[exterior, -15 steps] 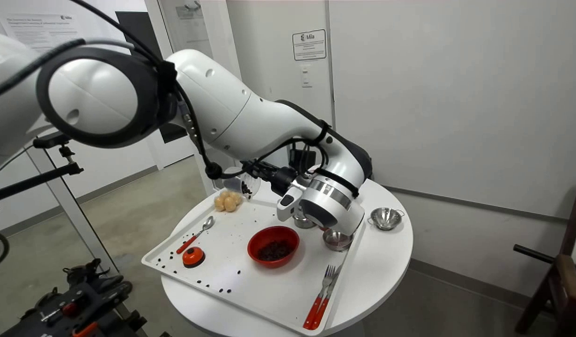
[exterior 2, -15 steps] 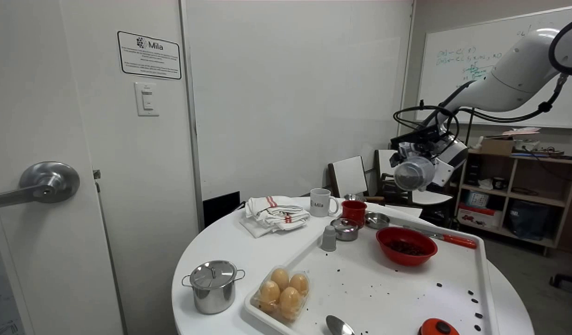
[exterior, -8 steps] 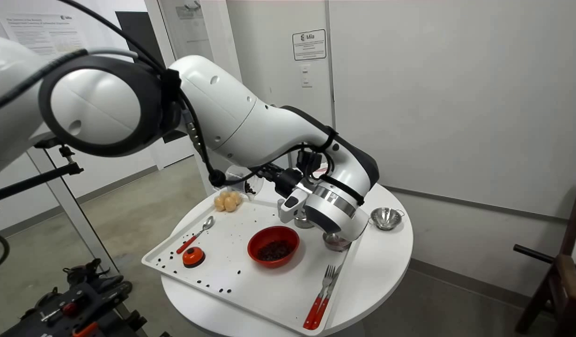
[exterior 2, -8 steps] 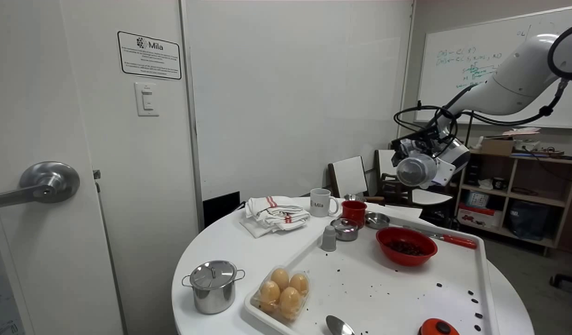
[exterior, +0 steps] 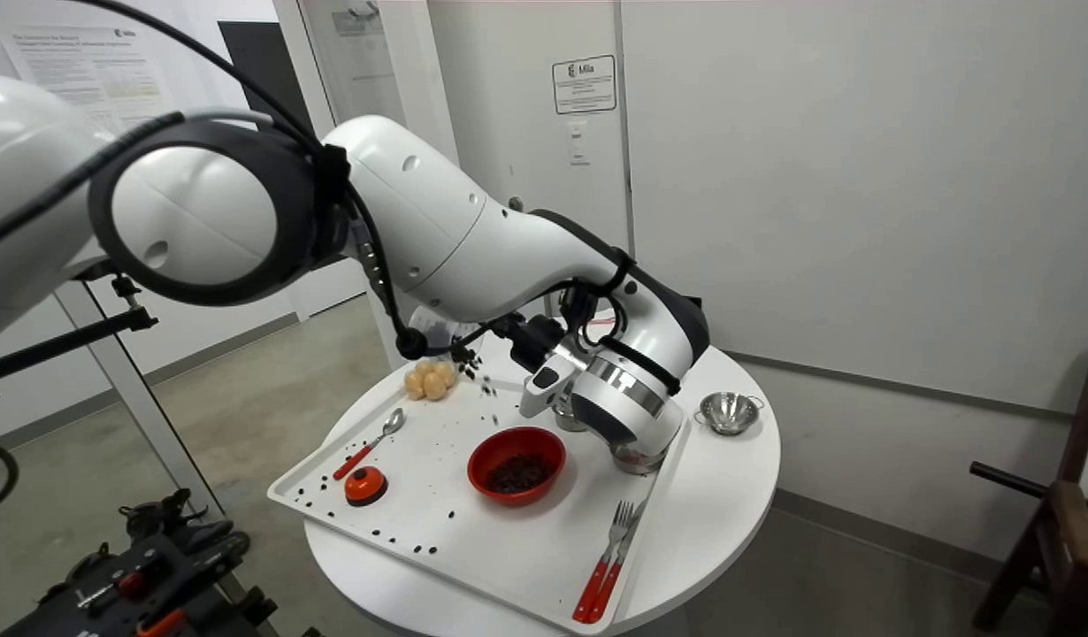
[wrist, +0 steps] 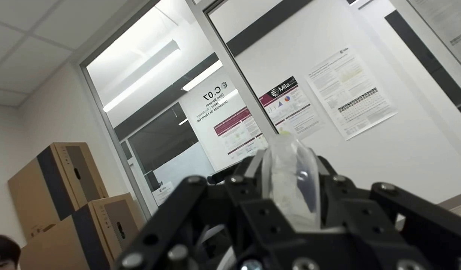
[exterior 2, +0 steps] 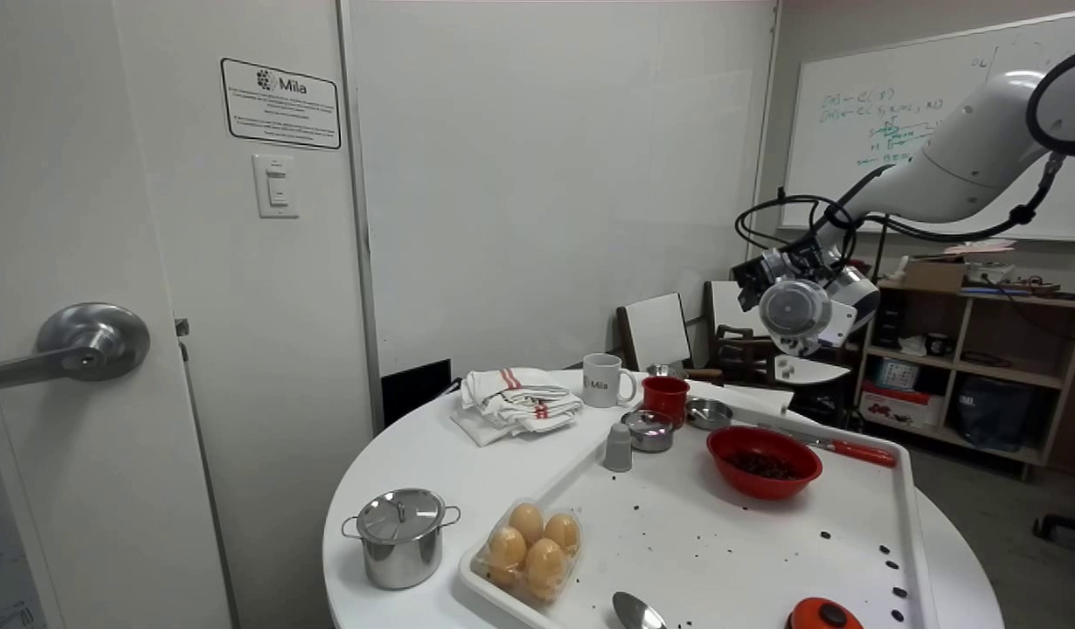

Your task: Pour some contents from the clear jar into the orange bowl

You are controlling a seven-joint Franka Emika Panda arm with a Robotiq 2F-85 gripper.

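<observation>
Black metal fingers point(wrist: 248, 192) hold the clear, round plastic jar point(exterior 2: 795, 313) tipped above the wide, red-orange plastic bowl point(exterior 2: 747, 485).

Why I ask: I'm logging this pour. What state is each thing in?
Clear jar: tipped, dark pieces falling out.
Gripper: closed on the clear jar.
Orange bowl: upright, partly filled.
Tray: strewn with dark pieces.
Silver pot: lid on.
Red cup: upright.
Mug: upright.
Cloth: folded.
Spoon: lying down.
Fork: lying down.
Colander: upright.
</observation>
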